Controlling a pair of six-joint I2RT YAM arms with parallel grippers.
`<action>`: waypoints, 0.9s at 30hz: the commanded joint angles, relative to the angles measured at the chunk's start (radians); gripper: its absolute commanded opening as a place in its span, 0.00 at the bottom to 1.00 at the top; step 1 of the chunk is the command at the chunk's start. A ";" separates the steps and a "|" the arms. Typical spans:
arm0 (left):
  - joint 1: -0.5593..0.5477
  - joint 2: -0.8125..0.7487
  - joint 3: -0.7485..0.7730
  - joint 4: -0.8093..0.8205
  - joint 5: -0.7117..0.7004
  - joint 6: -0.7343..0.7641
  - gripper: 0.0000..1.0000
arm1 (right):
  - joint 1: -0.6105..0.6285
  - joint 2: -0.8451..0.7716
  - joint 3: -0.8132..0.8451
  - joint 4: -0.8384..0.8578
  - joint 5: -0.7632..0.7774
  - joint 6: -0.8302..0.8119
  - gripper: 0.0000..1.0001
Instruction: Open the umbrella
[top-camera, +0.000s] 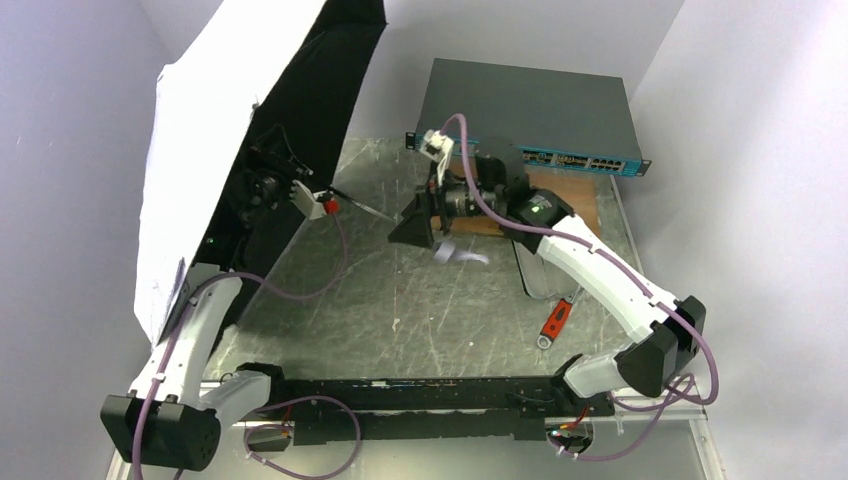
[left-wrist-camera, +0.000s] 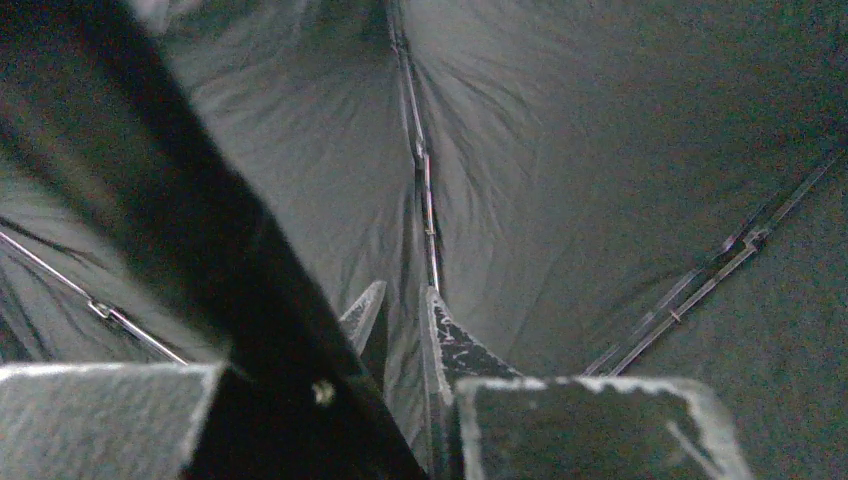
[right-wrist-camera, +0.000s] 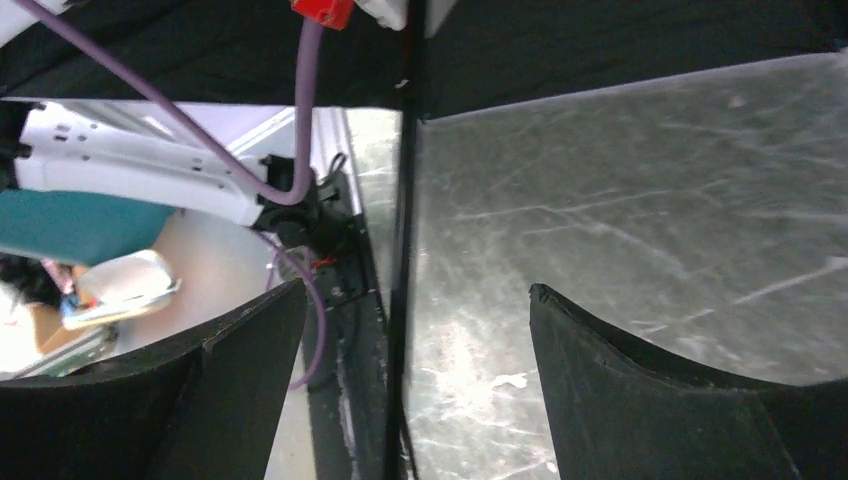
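Observation:
The umbrella (top-camera: 195, 150) stands open on its side at the far left, silvery white outside and black inside (top-camera: 320, 90). Its thin black shaft (top-camera: 365, 208) points right over the table. My left gripper (top-camera: 262, 188) is deep inside the canopy. In the left wrist view its fingertips (left-wrist-camera: 405, 305) are almost together, with the shaft between them. My right gripper (top-camera: 412, 228) is open at the shaft's end. In the right wrist view (right-wrist-camera: 418, 295) the shaft (right-wrist-camera: 402, 250) runs between the wide-apart fingers, touching neither. A small pale blurred shape (top-camera: 462, 256), perhaps the handle, lies under the right wrist.
A large dark grey flat box with a teal front (top-camera: 530, 105) sits at the back right, with a wooden board (top-camera: 570, 200) in front of it. A red-handled tool (top-camera: 557, 318) lies by the right arm. Walls close in on both sides.

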 joint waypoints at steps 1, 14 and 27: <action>0.104 0.000 0.064 0.034 -0.051 0.341 0.00 | -0.105 -0.084 0.102 0.022 -0.017 0.018 0.84; 0.220 0.039 -0.015 0.127 0.096 0.426 0.02 | -0.156 -0.143 0.040 0.007 0.006 0.034 0.83; 0.224 -0.040 -0.104 0.126 0.300 0.389 0.08 | -0.121 -0.156 -0.036 0.004 -0.017 0.059 0.82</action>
